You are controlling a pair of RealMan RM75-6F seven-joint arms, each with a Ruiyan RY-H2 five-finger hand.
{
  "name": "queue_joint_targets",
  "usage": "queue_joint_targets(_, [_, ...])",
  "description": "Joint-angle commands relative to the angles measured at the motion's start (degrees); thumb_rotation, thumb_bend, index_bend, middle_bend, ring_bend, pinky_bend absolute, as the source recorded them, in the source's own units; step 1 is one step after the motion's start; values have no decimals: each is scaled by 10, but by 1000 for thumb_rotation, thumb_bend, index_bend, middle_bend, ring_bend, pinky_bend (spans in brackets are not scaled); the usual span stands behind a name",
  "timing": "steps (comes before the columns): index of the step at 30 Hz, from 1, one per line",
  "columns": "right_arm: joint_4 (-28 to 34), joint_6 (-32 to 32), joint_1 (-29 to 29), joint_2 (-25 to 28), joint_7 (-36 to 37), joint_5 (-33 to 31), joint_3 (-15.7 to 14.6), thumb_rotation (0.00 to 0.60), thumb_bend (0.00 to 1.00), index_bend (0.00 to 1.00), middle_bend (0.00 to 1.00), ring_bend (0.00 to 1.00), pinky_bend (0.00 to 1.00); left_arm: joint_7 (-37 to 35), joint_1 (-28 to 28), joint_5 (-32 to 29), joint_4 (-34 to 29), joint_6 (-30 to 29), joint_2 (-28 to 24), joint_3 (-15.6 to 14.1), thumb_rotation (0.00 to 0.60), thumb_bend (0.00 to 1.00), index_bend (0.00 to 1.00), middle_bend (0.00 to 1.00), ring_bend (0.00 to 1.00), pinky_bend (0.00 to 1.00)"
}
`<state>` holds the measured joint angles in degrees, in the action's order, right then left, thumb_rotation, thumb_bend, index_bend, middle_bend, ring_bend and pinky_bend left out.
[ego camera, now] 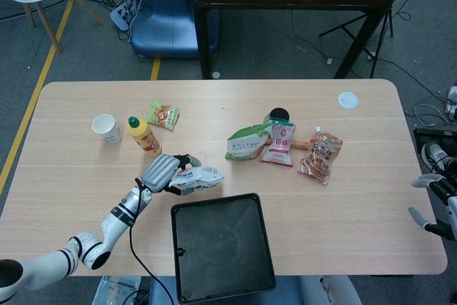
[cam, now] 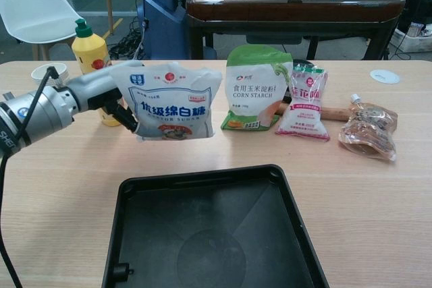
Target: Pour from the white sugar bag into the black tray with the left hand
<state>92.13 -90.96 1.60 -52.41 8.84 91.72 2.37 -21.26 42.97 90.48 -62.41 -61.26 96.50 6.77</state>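
One left hand (cam: 101, 96), fingers (cam: 123, 114) gripping the white sugar bag (cam: 170, 102) (upright, clear of the table (cam: 378, 187)).

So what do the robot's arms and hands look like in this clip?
The left arm is white with black joint bands, a black cable running along it, and a silver-grey forearm section with dark lettering. The left hand is silver-grey with black fingers. Only grey and black parts of the right hand show at the frame edge.
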Motion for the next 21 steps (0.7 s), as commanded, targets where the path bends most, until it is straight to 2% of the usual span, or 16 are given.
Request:
queue_joint_targets(1, [0,0,0,0,-1,0,0,600,260,386,351,252,215,54,-11,44,2,-54,-17,-26,600,176,542,674,533,622])
queue_joint_targets(9, [4,3,2,-2,-4,4,-1,600,260,386,351,252,215,189,-28,74,1,-110,-11,-41,600,176,541,670,532,627])
queue_joint_targets(15, [6,1,0,-1,-5,5,-2,600,260,386,351,252,215,293,-33,83,4,-122,-3,-45,600,176,539,671,533,636])
queue_joint_targets(21, [6,-2,-2,-1,-4,4,-2,600,260,386,351,252,215,359,-36,96,-4,-131,-6,-53,600,176,539,672,534,636])
